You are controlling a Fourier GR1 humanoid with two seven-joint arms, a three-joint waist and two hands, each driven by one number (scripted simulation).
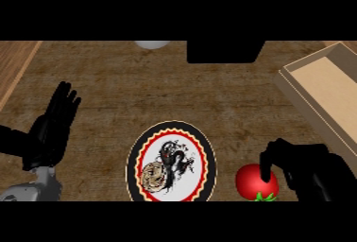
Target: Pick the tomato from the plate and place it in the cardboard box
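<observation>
A red tomato [252,181] with a green stalk sits low in the head view, just right of the plate [171,163], a white plate with a dark patterned rim and a dragon drawing. My right hand [307,168] curls round the tomato's right side, thumb pressed on its top. At the right edge stands the open cardboard box [326,94], farther away than the hand. At the left, my left hand [54,124] rests open with fingers up, apart from everything.
A black block [225,51] stands at the back centre, with a white rounded thing [152,44] left of it. A lighter wooden strip [15,66] runs along the counter's left side.
</observation>
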